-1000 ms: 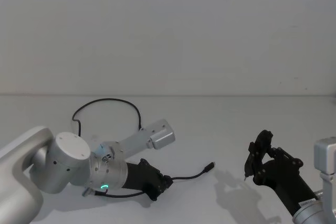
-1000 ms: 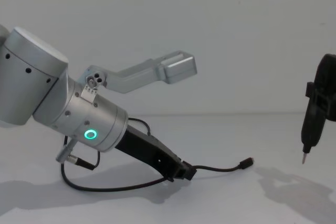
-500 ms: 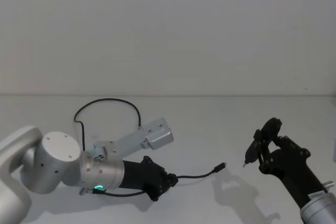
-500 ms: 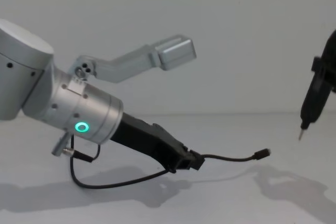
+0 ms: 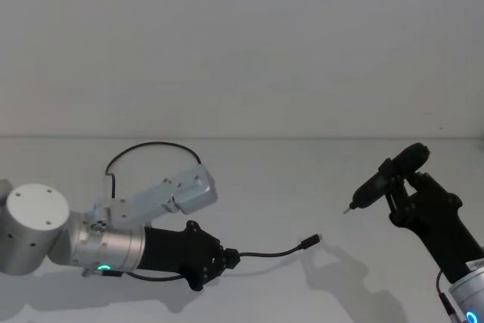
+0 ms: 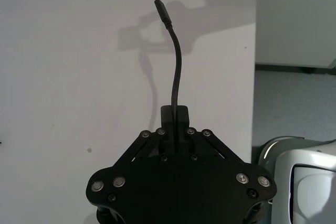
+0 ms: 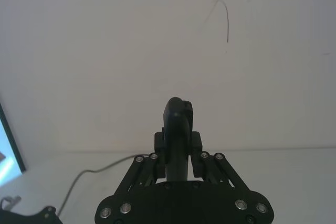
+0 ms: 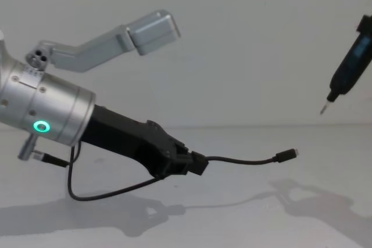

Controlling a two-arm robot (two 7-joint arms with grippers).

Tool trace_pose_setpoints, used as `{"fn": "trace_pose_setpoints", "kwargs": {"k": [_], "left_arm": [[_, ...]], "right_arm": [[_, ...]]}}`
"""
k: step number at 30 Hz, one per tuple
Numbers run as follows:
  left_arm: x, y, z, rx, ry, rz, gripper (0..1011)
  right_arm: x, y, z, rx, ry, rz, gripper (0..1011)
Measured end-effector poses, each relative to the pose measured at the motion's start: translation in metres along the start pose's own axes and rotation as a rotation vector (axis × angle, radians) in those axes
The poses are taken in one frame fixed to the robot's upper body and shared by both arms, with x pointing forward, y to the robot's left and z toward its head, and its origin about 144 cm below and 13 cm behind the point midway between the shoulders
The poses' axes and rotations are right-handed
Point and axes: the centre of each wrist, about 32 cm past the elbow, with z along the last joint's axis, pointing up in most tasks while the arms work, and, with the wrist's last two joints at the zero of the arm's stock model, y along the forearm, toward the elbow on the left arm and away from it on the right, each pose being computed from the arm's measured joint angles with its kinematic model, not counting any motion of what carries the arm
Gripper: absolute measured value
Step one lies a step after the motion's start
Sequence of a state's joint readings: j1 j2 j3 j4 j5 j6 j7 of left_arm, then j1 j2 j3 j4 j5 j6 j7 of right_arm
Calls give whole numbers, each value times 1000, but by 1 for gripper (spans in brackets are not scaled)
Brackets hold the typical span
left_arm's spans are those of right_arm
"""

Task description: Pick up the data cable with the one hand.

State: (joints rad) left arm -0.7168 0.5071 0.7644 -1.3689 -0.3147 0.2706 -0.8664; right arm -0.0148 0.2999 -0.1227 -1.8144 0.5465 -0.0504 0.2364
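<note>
The data cable (image 5: 269,253) is thin and black. My left gripper (image 5: 227,256), black with a green-ringed silver wrist, is shut on it a little above the white table. Its free end juts out rightward to a small plug (image 5: 310,241), clear of the surface. In the chest view the cable (image 8: 244,160) leaves the left gripper (image 8: 197,164) and ends in mid-air. The left wrist view has the cable (image 6: 177,72) pinched in the left gripper (image 6: 175,115). The rest (image 5: 151,147) loops back behind the arm. My right gripper (image 5: 399,181) is raised at the right, shut on a slim black pen-like tool (image 5: 382,181).
The white table (image 5: 272,179) runs back to a plain pale wall. Its edge (image 6: 256,51) shows in the left wrist view, with floor beyond. The tool's metal tip (image 8: 322,110) hangs high above the table on the right. A lit screen edge (image 7: 8,145) appears in the right wrist view.
My left arm has drawn back to the left and lifted, raising the cable's free end off the table. The right arm has risen and tilted the tool higher.
</note>
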Motion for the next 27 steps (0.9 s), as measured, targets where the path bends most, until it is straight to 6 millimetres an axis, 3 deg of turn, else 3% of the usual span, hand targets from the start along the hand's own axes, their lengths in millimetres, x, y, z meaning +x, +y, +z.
{"fn": "trace_pose_setpoints", "kwargs": {"k": [13, 27], "left_arm": [[1, 17, -3, -19, -18, -19, 41], [2, 24, -5, -25, -25, -26, 41]], "right_arm": [[4, -7, 0, 29, 129, -9, 263], [7, -10, -15, -19, 205, -22, 263]]}}
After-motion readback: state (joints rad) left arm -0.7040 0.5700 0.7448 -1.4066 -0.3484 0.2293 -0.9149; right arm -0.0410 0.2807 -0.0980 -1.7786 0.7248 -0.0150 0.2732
